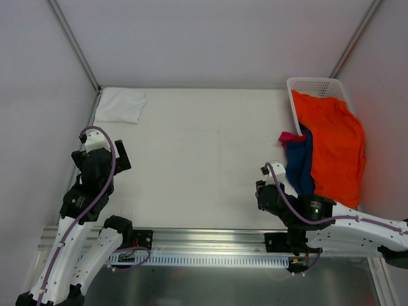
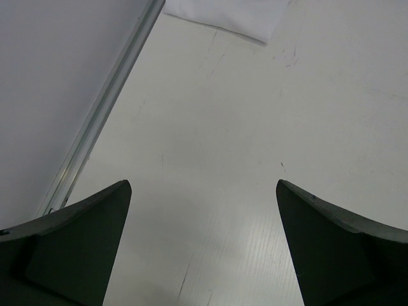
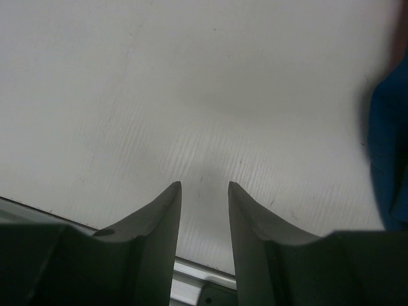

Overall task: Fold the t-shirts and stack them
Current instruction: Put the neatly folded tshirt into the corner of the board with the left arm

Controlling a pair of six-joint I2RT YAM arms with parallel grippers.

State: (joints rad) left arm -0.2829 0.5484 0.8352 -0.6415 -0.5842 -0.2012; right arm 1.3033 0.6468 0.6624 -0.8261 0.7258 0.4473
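Top external: white t-shirt (image 1: 120, 105) lies lengthwise left-to-right.

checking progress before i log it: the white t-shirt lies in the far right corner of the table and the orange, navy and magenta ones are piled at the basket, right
One thing is off: the white t-shirt lies in the far left corner, not the right, as the top external view shows. The rest holds: the orange t-shirt, navy t-shirt and magenta t-shirt are piled at the basket.
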